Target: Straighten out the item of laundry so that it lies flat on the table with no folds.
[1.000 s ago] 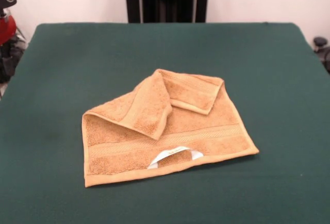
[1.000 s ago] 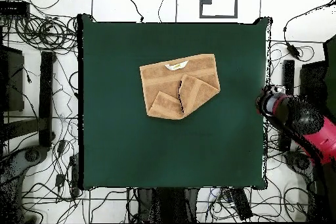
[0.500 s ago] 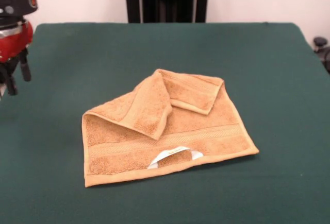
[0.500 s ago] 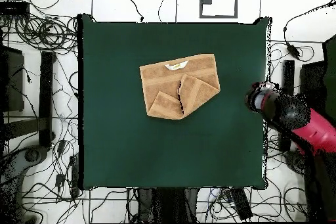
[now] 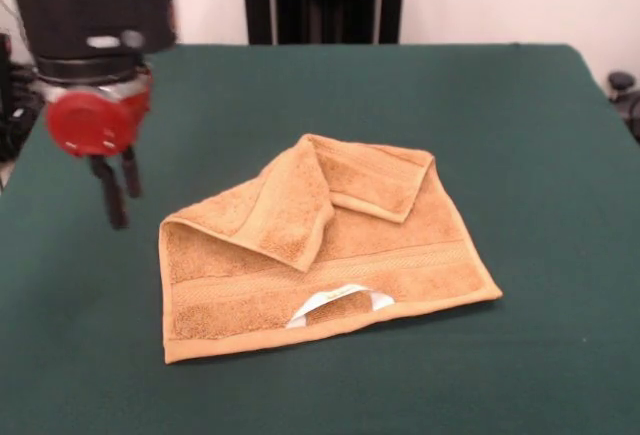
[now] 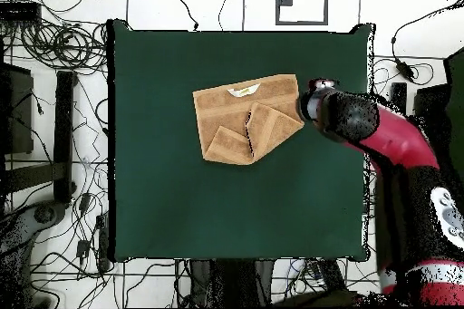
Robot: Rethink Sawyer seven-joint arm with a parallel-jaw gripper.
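Change: arm has swung in from the bench (image 5: 560, 115) edge | Fingers (image 5: 116, 191): slightly parted, empty, beside the towel (image 5: 320, 250) | Towel: mid-bench, unmoved, two corners folded over | Meaning: unfolding is about to start.

I see an orange-tan towel (image 5: 320, 255) with a woven band stripe and white label (image 5: 340, 302) | dark green table (image 5: 500, 125) | red and black arm (image 6: 390, 142) | black gripper (image 5: 118, 190).

Folded towel (image 5: 325, 250) on green table (image 5: 520, 155), gripper (image 5: 120, 197) just beside its left corner, jaws slightly parted.
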